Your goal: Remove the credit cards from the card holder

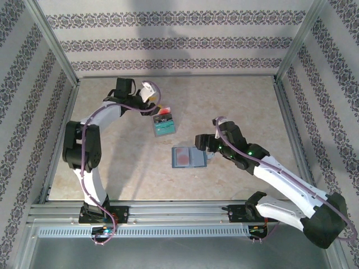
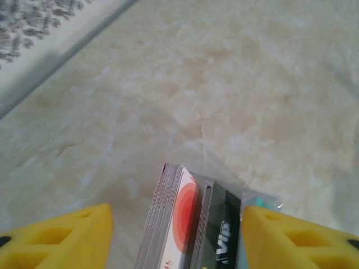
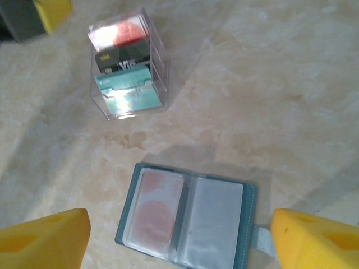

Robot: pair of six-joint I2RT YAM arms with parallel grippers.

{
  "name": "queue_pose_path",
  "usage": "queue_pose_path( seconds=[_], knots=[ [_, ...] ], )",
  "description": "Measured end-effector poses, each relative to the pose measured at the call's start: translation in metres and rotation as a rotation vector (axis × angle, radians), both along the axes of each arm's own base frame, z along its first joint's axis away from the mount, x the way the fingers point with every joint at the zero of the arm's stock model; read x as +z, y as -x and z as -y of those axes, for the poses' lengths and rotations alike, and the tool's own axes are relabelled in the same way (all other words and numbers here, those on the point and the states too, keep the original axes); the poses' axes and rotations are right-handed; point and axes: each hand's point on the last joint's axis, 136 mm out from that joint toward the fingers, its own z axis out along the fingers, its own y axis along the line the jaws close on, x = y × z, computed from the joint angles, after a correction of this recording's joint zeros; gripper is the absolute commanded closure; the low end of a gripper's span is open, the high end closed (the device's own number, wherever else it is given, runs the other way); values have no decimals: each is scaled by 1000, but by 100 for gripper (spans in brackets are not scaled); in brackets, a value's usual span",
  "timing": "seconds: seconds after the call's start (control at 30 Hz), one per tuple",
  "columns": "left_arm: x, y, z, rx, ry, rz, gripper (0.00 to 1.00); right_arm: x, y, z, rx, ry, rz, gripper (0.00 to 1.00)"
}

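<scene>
Right wrist view: card holder lies open and flat on the marbled table, inner sleeves up, closure tab sticking out at its right edge. A pinkish card sits inside the left sleeve. The right sleeve looks pale; I cannot tell whether it holds a card.

Right gripper hangs above the card holder. Its yellow fingers stand wide apart, one off each side of the holder, with nothing between them and nothing gripped.

Beyond the card holder and a little to its left, apart from it, stands a clear plastic box with stepped tiers. Credit cards in it:
- whitish card with red disc, farthest from the holder
- black card, middle
- teal card, nearest the holder

Left wrist view: left gripper is at that box, on the side away from the card holder. Its jaws are spread and the box stands beyond and below the fingertips. The left one is clear of the box. The right one is clear of it too, only overlapping its corner in view. No firm grip is visible.

Top external view: the holder lies mid-table, and the box sits near it on the far-left side.
</scene>
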Motion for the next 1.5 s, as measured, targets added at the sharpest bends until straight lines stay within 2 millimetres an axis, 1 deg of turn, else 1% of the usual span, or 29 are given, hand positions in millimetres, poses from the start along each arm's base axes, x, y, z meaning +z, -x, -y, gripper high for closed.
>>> queue_pose_path(
  seconds=[0.03, 0.1, 0.13, 0.17, 0.23, 0.33, 0.4, 0.53, 0.6, 0.7, 0.83, 0.93, 1.03, 1.13, 1.27, 1.47, 1.5],
  knots=[
    [11, 2, -2, 33, 16, 4, 20, -3, 2, -4, 8, 20, -11, 21],
    [30, 7, -9, 119, 47, -1, 5, -11, 6, -15, 29, 69, -36, 22],
    [37, 10, -12, 159, 60, -7, 0, -15, 8, -19, 38, 87, -47, 24],
    [42, 13, -16, 208, 76, -20, 1, -21, 9, -25, 50, 108, -61, 26],
    [44, 21, -21, 291, 99, -54, 1, -32, 13, -34, 67, 138, -94, 28],
    [30, 40, -27, 412, 131, -135, 1, -51, 18, -46, 95, 180, -142, 30],
    [12, 57, -35, 505, 143, -203, 1, -62, 20, -55, 110, 206, -171, 31],
    [-16, 85, -55, 683, 163, -298, 1, -79, 22, -70, 135, 249, -214, 32],
    [-25, 99, -61, 747, 173, -321, 1, -87, 22, -77, 146, 273, -234, 33],
    [-36, 118, -66, 806, 188, -346, 1, -101, 20, -85, 156, 306, -260, 33],
    [-47, 135, -77, 882, 206, -365, 1, -123, 21, -85, 157, 357, -304, 32],
    [-49, 140, -83, 918, 222, -369, 1, -136, 21, -84, 155, 391, -330, 32],
    [-48, 140, -85, 938, 238, -368, 1, -145, 21, -84, 155, 409, -347, 31],
    [-48, 140, -86, 948, 249, -374, 1, -148, 20, -85, 155, 417, -352, 30],
    [-51, 139, -86, 957, 258, -385, 1, -147, 16, -88, 151, 421, -344, 30],
    [-50, 138, -85, 958, 268, -381, 1, -152, 13, -87, 142, 443, -345, 37],
    [-49, 137, -85, 957, 269, -380, 1, -151, 12, -88, 141, 442, -343, 40]
  ],
)
